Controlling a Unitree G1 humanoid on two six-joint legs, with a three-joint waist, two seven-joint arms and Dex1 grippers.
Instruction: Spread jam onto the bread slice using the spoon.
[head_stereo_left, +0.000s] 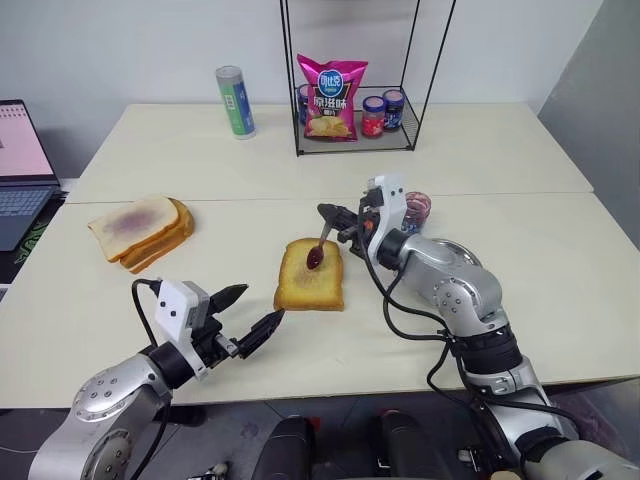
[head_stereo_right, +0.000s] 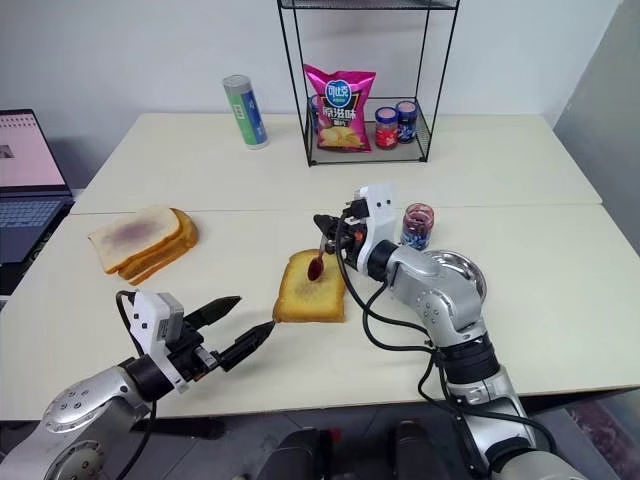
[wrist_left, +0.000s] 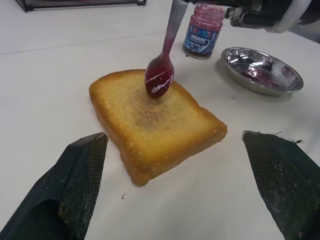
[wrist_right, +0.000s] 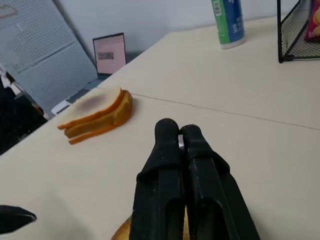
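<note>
spoon in right gripper | bowl over bread slice | jam

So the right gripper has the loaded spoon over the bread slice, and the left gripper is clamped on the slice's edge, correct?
Not quite. The left gripper is open and short of the bread slice, as the left wrist view shows. The right gripper does hold the jam-loaded spoon over it.

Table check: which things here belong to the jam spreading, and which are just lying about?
In use:
- spoon, held in the shut right gripper
- jam on its bowl
- bread slice
- open jam jar, metal dish

Lying about:
- stacked slices
- chip bag, lidded jars in the rack
- green can
- laptop
</note>
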